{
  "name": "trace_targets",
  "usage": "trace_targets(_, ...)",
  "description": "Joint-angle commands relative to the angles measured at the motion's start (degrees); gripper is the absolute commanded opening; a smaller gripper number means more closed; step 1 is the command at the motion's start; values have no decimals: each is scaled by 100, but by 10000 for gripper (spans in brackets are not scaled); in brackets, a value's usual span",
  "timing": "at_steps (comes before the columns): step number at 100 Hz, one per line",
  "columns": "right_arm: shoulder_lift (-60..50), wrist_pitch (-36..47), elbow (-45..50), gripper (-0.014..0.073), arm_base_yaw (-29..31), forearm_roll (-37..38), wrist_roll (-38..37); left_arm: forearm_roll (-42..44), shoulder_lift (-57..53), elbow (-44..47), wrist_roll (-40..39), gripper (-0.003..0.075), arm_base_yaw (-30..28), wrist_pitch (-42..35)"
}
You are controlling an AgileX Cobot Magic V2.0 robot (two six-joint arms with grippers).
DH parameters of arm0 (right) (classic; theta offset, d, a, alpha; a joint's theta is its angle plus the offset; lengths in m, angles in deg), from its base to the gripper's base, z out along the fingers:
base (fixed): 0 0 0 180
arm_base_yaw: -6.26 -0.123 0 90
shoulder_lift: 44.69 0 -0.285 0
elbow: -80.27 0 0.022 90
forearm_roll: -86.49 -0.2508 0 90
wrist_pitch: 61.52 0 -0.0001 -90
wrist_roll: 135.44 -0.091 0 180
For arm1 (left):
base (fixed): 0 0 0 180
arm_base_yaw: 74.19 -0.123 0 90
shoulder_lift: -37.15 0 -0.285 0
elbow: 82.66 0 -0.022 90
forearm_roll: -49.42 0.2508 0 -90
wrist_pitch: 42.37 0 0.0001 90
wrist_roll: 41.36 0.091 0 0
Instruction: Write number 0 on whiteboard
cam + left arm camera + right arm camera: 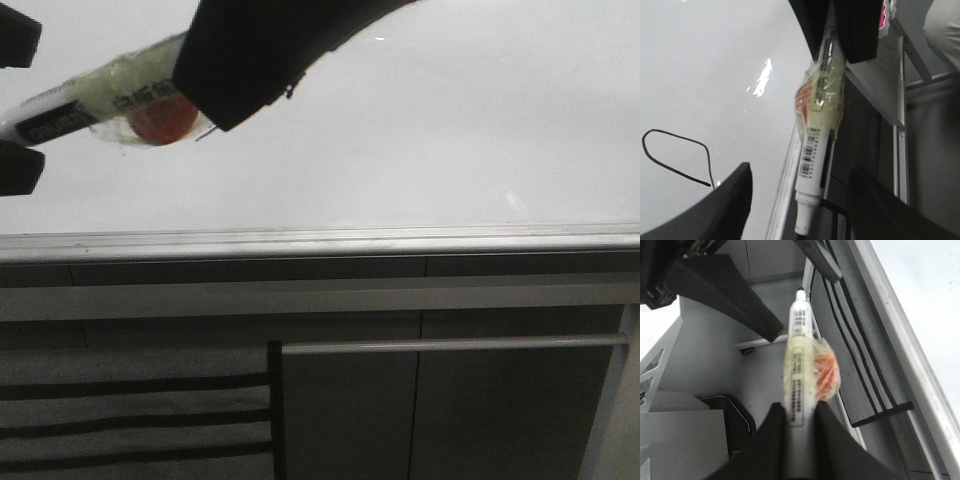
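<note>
In front of us the whiteboard (420,130) stands above its ledge (320,241), cabinet panels (450,410) below. Our right gripper (800,412) holds the marker (95,105) at upper left, between our left gripper's (800,195) fingers.

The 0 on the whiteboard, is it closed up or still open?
Still open: the number 0 on the whiteboard has unjoined ends in the left wrist view.

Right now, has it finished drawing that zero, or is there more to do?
Nearly done, it seems. A dark loop, the number 0, already sits on the whiteboard, though its lower end looks not quite joined. The right gripper holds the marker off the board, between the open fingers of the left gripper. Closing the loop may remain.
</note>
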Motion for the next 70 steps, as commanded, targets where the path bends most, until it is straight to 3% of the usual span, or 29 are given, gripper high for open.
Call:
trace_targets(1, -53, 348, -240, -69, -17, -91, 7, -128, 21, -179, 20, 368, 6, -93)
trace_targets(56, 187, 252, -495, -69, -147, -125, 7, -128, 85, -179, 46, 230, 6, -100)
trace_targets(63, 187, 258, -495, -69, -147, -125, 7, -128, 85, -179, 46, 174, 6, -100)
trace_targets(70, 187, 249, -495, -69, -147, -128, 7, -128, 85, -179, 46, 71, 6, -100)
